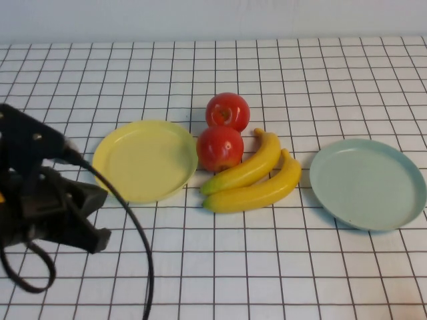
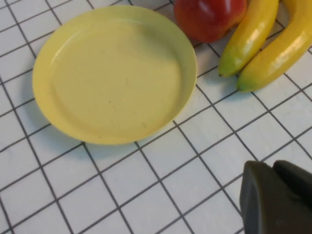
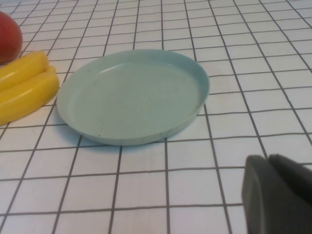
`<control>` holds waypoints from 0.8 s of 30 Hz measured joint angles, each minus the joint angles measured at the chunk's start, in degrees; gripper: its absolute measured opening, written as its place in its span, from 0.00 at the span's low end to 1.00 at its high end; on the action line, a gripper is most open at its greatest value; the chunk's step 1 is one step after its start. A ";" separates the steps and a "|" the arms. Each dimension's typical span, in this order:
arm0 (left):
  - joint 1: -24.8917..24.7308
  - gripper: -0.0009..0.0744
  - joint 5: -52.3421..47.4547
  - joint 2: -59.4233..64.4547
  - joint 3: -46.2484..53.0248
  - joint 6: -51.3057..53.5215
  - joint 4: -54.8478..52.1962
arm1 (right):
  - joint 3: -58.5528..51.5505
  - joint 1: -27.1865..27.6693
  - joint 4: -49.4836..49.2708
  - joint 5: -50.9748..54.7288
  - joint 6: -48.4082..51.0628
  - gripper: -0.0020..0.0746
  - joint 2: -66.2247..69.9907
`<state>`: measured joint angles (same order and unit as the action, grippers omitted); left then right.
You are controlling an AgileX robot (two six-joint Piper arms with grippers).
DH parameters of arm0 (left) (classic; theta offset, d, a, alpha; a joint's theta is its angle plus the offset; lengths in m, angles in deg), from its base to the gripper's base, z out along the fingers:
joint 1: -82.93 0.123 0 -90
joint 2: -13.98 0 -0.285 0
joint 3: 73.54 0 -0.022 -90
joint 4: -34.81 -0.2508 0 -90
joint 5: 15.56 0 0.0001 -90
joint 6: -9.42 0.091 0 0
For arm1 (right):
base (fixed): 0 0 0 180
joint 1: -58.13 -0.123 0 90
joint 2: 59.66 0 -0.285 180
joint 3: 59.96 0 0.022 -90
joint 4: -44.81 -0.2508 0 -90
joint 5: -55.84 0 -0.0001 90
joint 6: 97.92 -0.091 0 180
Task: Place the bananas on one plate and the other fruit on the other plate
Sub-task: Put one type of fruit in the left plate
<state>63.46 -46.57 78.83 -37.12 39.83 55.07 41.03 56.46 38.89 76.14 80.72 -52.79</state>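
Two red apples [image 1: 227,111] [image 1: 219,147] and two yellow bananas [image 1: 245,168] [image 1: 261,189] lie on the table between the plates. The yellow plate [image 1: 143,160] is to their left and the pale blue-green plate [image 1: 367,183] to their right; both are empty. My left gripper [image 1: 100,237] is shut and empty, near the table's front left, short of the yellow plate [image 2: 114,73]. My right gripper [image 3: 268,158] is shut and empty, on the near side of the blue-green plate [image 3: 131,95]. It is outside the high view.
The table has a white cloth with a black grid [image 1: 267,267]. A black cable [image 1: 137,233] loops from the left arm toward the front edge. A pale wall [image 1: 213,20] runs behind the table.
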 joint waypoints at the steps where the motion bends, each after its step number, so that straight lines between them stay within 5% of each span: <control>1: -1.91 0.03 1.38 2.24 -0.69 -1.51 -2.13 | 0.00 0.00 0.00 0.00 0.00 0.01 0.00; 6: -6.44 0.32 5.43 11.88 -5.04 -4.99 -8.30 | 0.00 0.00 0.00 0.00 0.00 0.01 0.00; 9: -8.65 0.68 9.23 17.53 -8.57 -7.99 -9.83 | 0.00 0.00 0.00 0.00 0.00 0.01 0.00; 11: -9.81 0.83 12.30 20.99 -11.41 -12.32 -10.52 | 0.00 0.00 0.00 0.00 0.00 0.01 0.00; 14: -10.97 0.90 15.69 25.67 -15.52 -17.57 -11.45 | 0.00 0.00 0.00 0.00 0.00 0.01 0.00; 24: -14.40 0.90 17.67 40.75 -27.29 -20.87 -13.46 | 0.00 0.00 0.00 0.00 0.00 0.01 0.00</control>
<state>49.06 -28.90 119.58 -64.41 18.97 41.62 41.03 56.46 38.89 76.14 80.72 -52.79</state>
